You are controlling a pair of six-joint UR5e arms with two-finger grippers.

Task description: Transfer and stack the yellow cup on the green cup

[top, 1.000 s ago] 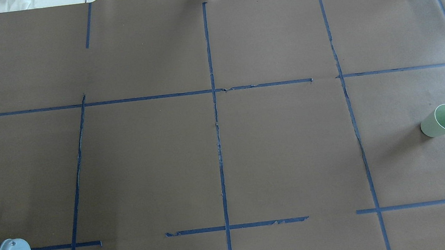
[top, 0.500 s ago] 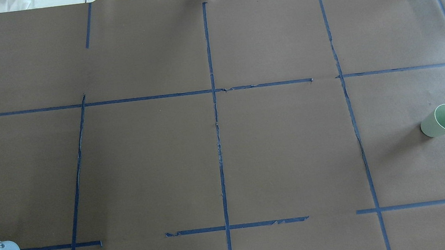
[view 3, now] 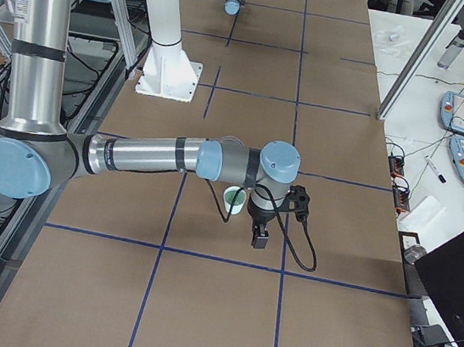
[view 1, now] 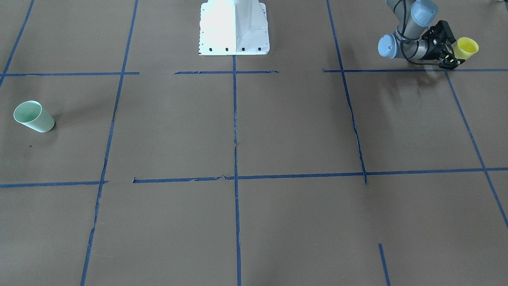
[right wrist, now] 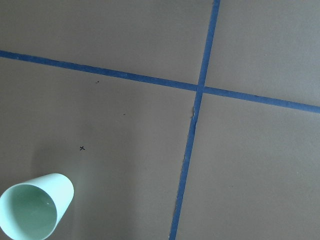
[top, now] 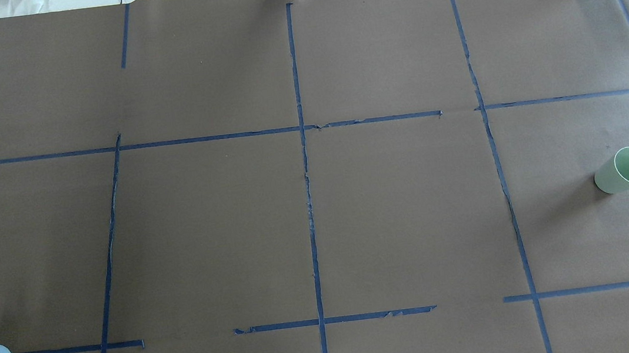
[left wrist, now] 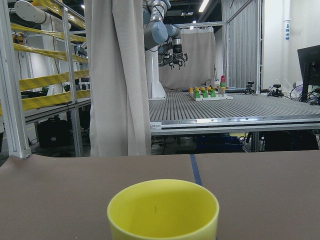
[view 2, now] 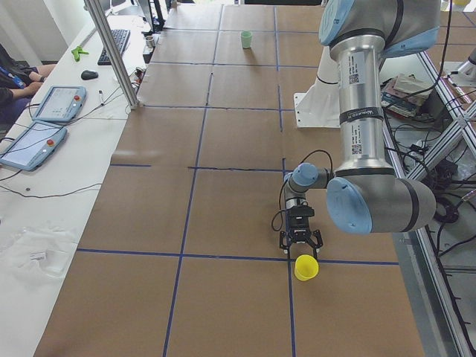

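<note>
The yellow cup (view 1: 466, 47) stands upright at the table's near-robot corner on my left side, out of the overhead view. My left gripper (view 1: 450, 51) is low beside it, open, with its fingers just short of the cup (view 2: 306, 268). The cup's rim fills the bottom of the left wrist view (left wrist: 163, 210). The green cup (top: 626, 170) stands upright far off on my right side (view 1: 33, 116). My right gripper (view 3: 258, 238) hangs just beside and above the green cup (view 3: 234, 199). This gripper is open. The right wrist view shows the green cup (right wrist: 35, 212) from above.
The white robot base (view 1: 234, 28) sits at the table's robot edge. Blue tape lines (top: 308, 201) grid the brown table. A side table with tablets (view 2: 44, 119) and an aluminium post (view 2: 111, 52) lies across from the robot.
In the overhead view the left arm's grey joint cap has slid left and slightly down toward the frame's edge. The green cup has not moved.
</note>
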